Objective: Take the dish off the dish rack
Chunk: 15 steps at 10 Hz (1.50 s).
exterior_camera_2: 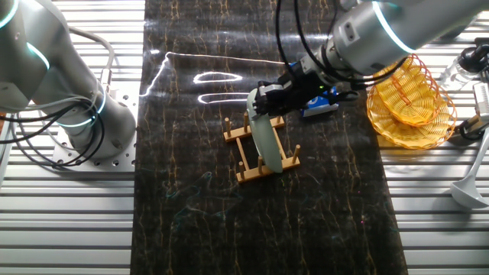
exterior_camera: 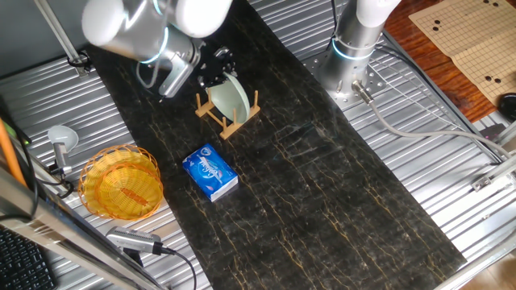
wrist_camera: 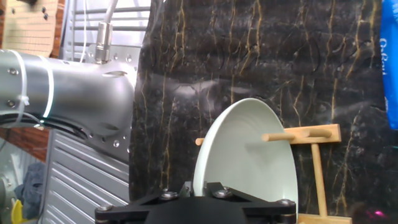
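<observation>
The pale mint-green dish [exterior_camera: 228,97] stands on edge between the pegs of the small wooden dish rack [exterior_camera: 235,123] on the dark marbled mat. My gripper [exterior_camera: 216,68] is at the dish's upper rim, coming from the far-left side. In the other fixed view the gripper [exterior_camera_2: 267,98] sits on top of the dish [exterior_camera_2: 267,141], which still rests in the rack [exterior_camera_2: 248,172]. In the hand view the dish [wrist_camera: 249,155] fills the lower middle, and its rim runs between my two fingers, which close tightly on it at the gripper [wrist_camera: 198,186]. A rack peg [wrist_camera: 298,135] crosses the dish's face.
A blue packet [exterior_camera: 210,172] lies in front of the rack. A yellow-orange woven basket [exterior_camera: 121,182] stands at the mat's left edge, beside a ladle [exterior_camera: 61,138]. The arm's base [exterior_camera: 351,56] stands behind the mat on the right. Ribbed metal table [exterior_camera: 451,185] surrounds the mat.
</observation>
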### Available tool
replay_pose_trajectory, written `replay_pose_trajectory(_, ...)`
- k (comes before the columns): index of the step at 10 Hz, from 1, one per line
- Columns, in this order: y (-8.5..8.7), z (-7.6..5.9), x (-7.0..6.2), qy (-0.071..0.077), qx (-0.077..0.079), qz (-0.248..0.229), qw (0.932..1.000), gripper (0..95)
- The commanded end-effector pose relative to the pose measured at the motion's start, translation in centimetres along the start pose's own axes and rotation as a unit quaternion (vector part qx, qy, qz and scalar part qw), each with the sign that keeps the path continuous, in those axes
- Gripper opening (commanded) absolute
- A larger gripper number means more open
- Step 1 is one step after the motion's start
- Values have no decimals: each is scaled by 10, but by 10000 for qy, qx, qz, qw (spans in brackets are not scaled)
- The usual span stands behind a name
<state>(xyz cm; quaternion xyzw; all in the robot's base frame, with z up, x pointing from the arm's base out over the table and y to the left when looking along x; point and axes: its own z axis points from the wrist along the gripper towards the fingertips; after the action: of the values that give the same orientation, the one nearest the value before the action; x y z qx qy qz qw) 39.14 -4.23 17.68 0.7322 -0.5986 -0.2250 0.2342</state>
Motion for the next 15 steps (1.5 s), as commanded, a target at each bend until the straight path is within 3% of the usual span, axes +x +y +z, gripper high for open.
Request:
replay_pose_trajectory(1,1,1,0,-12,3,5,10000,0)
replay_pose_trajectory(11,5,-8,-3,-97,-104,46,9999,0)
replay_pose_trajectory(15,9,-13,-5,-162,-254,48,9995,0)
